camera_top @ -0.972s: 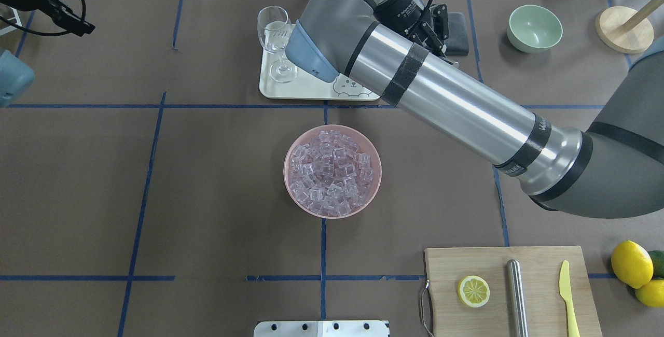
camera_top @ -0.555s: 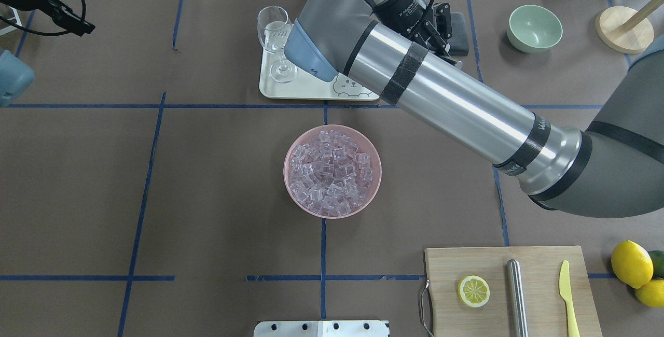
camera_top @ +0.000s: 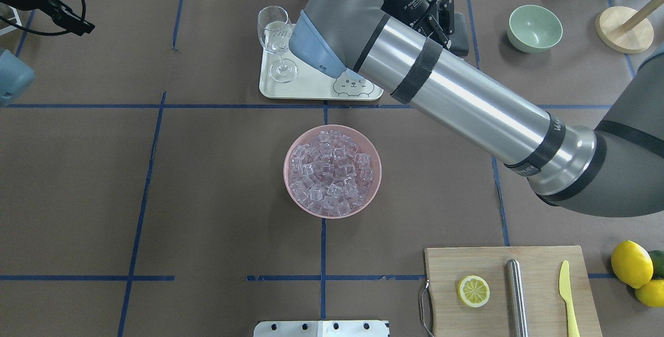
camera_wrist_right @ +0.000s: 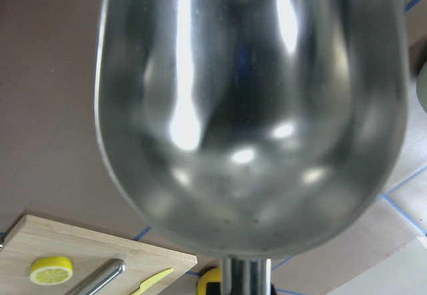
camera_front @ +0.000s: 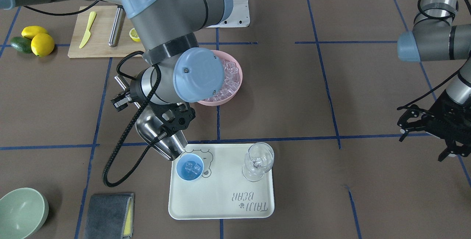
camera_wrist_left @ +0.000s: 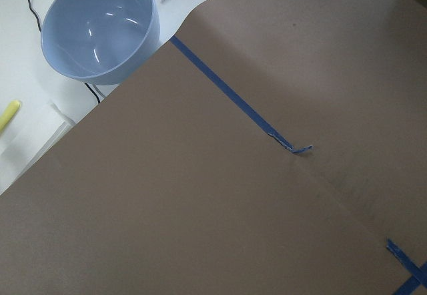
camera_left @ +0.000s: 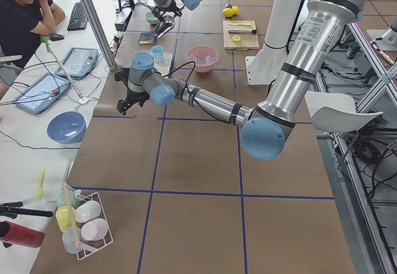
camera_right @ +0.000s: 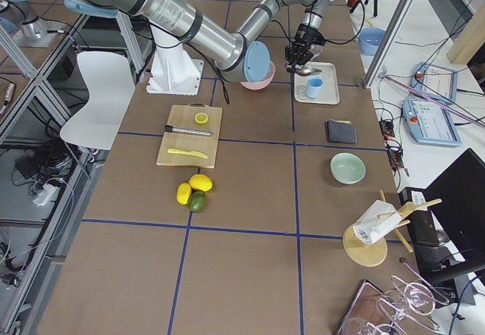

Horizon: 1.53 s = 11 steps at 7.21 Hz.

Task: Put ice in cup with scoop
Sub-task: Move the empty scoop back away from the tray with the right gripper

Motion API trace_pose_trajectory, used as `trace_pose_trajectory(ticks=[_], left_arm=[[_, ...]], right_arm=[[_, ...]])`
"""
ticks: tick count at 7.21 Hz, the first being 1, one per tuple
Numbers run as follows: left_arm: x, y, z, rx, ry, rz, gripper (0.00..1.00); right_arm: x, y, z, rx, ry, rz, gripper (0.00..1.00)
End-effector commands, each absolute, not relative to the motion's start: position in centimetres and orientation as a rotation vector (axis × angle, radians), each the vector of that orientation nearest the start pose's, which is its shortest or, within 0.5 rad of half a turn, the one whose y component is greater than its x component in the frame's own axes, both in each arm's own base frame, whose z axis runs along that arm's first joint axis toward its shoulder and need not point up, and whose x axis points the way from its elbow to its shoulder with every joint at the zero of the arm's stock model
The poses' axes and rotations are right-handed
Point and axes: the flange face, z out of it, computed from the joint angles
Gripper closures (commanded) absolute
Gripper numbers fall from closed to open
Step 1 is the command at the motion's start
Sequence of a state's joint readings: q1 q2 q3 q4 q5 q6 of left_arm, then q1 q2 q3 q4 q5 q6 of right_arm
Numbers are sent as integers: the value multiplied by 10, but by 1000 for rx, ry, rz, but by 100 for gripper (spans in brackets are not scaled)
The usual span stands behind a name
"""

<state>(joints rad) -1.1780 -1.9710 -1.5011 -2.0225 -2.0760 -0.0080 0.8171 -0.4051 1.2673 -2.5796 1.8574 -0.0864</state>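
The light-blue cup stands by the bear print on the white tray with a few ice cubes in it. My right gripper is shut on the thin handle of the steel scoop, whose mouth tilts down just above the cup's rim. In the right wrist view the scoop's bowl shows no ice. More ice fills the pink bowl mid-table. In the overhead view my right arm hides the cup and scoop. My left gripper hangs open, far off near the table's edge.
A wine glass shares the tray. A pale-green bowl and grey cloth lie beside it. A cutting board carries a lemon slice, steel cylinder and yellow knife, with lemons nearby. A person sits past the table's edge.
My right arm has risen slightly. The left arm and the pink bowl have not moved.
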Motion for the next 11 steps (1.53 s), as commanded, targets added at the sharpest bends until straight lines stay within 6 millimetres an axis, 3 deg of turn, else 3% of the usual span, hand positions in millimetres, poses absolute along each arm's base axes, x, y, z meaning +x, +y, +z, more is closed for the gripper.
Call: trace_pose_trajectory(ticks=[1, 2, 3, 4, 5, 6, 8, 10, 11], left_arm=[[165, -652, 405, 757, 637, 557, 0], [153, -655, 400, 804, 631, 550, 0], [148, -653, 399, 802, 621, 531, 0], [142, -655, 412, 766, 614, 513, 0], [142, -657, 426, 685, 600, 505, 0], [117, -660, 420, 719, 597, 481, 0], [100, -655, 437, 713, 583, 476, 0], [85, -659, 436, 763, 519, 553, 0], [59, -660, 443, 760, 497, 507, 0]], right_arm=[[-360, -576, 159, -123, -304, -778, 100], [-326, -555, 165, -64, -359, -767, 100], [-298, -535, 191, -50, -412, -749, 100], [-275, -523, 204, -8, -430, -737, 100], [-261, -522, 206, 6, -433, -723, 100], [-245, -519, 217, 7, -434, -708, 100], [-218, -505, 262, 34, -440, -687, 100], [-212, -502, 282, 32, -443, -683, 100], [-205, -494, 292, 27, -441, -700, 100]])
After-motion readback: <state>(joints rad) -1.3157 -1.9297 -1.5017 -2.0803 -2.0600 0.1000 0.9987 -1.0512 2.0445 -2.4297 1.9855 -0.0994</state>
